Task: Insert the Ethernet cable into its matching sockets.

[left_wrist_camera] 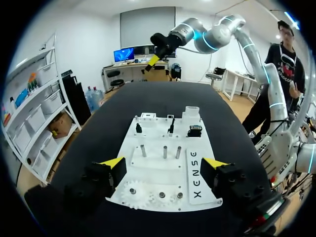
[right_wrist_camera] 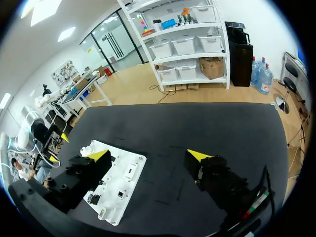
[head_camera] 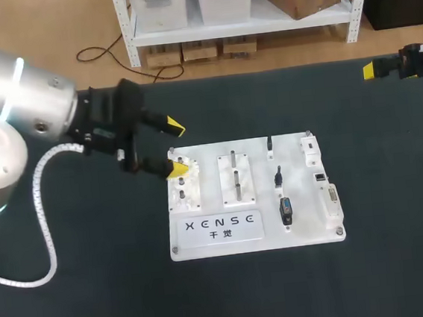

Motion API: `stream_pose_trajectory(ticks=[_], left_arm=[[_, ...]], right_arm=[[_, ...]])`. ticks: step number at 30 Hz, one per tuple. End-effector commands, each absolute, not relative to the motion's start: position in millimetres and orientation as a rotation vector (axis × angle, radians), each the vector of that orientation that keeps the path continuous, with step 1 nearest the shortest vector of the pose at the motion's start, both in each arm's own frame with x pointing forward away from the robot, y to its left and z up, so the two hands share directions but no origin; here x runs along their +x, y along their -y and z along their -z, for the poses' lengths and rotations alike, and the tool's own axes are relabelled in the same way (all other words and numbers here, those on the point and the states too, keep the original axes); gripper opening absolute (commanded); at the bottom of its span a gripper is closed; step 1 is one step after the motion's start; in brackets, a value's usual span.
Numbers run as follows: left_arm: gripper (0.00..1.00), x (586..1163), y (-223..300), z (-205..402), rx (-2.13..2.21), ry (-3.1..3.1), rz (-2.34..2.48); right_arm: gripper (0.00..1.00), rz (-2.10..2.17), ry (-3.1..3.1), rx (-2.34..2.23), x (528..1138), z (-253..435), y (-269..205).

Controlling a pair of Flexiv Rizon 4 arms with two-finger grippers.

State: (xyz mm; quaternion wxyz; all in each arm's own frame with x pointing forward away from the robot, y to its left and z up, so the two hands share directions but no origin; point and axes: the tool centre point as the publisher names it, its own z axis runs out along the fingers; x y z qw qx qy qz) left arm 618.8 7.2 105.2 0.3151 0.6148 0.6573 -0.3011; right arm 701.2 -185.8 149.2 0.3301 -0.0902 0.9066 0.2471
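The white practice board (head_camera: 294,237) lies mid-table. Small black connectors stand on its right half: one by the far edge (head_camera: 270,144), one in the middle (head_camera: 278,176), and a thicker black-and-blue plug (head_camera: 285,210). I cannot tell which belongs to the Ethernet cable. White socket blocks (head_camera: 324,187) line the right edge. My left gripper (head_camera: 174,147) hangs open over the board's left end, and the board (left_wrist_camera: 157,168) shows between its fingers. My right gripper (head_camera: 382,67) stands open and empty at the table's far right, away from the board (right_wrist_camera: 137,163).
Metal pegs (head_camera: 235,175) rise from a raised block in the board's middle, and white gears (left_wrist_camera: 132,188) sit under my left gripper. Dark table cloth (head_camera: 98,304) spreads all around the board. My right arm (left_wrist_camera: 197,34) shows beyond the board's far end.
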Motion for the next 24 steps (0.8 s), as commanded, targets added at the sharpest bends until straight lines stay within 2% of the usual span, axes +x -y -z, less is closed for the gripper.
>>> stream_pose_trajectory(ticks=[1,24], left_arm=[[1.0,616,5,-100,1.624,-1.74,0.768],[1.0,604,27,-79,1.592,-1.848,0.698]], right_arm=[[1.0,-0.644,-2.372,-0.235,701,-150,186],[1.0,-0.644,-2.372,-0.235,701,-150,186]])
